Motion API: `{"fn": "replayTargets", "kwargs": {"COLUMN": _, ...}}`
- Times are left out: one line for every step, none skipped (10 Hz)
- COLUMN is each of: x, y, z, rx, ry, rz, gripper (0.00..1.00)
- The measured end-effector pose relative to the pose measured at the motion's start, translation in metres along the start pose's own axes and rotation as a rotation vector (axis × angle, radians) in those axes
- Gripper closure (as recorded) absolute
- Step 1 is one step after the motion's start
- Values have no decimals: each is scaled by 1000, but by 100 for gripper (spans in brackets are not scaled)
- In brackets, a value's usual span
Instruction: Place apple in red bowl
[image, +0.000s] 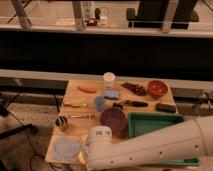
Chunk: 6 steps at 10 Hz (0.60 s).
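A wooden table (75, 131) seen from above and in front, crowded with small items, with a thick white robot arm (160, 142) reaching in from the lower right across the near edge. The arm lies almost level and ends in a rounded wrist (100, 135) over the table's near left part. The gripper (85, 156) sits below and left of that wrist, low over the table and mostly hidden by it; whether it is open, closed or holding anything cannot be told. A small pale yellow patch at the gripper, apparently the apple (80, 158), lies beside a blue cloth (66, 148). The red bowl (156, 88) stands at the far right corner, well apart from the gripper and diagonally across the table: away from the camera and to the right. Between them sit a dark maroon dish (113, 120) and a green tray (155, 124). The coming move likely needs a lift and a long diagonal carry over the dish. An orange carrot (87, 89) and white cup (109, 78) sit farther back.
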<state>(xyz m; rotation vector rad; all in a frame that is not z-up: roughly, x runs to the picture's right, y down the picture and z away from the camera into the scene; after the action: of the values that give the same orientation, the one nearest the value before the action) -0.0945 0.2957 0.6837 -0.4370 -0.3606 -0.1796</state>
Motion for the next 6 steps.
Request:
{"fn": "replayTargets", "kwargs": {"x": 0, "y": 2, "z": 14, "rx": -18, "ry": -16, "rz": -1, "gripper": 20}}
{"fn": "replayTargets", "kwargs": {"x": 1, "y": 4, "z": 32, "rx": -40, "ry": -36, "rz": -3, "gripper": 20}}
{"fn": "replayTargets", "kwargs": {"x": 1, "y": 6, "z": 48, "rx": -62, "ry": -53, "rz": -5, "gripper": 20}}
{"fn": "replayTargets", "kwargs": {"x": 1, "y": 6, "z": 60, "rx": -82, "ry": -70, "rz": -7, "gripper": 20}}
{"fn": "replayTargets", "kwargs": {"x": 0, "y": 6, "z": 66, "rx": -93, "ry": -78, "rz": -9, "gripper": 23}}
{"fn": "replayTargets", "kwargs": {"x": 0, "y": 6, "z": 66, "rx": -97, "ry": -82, "rz": -7, "gripper": 30}}
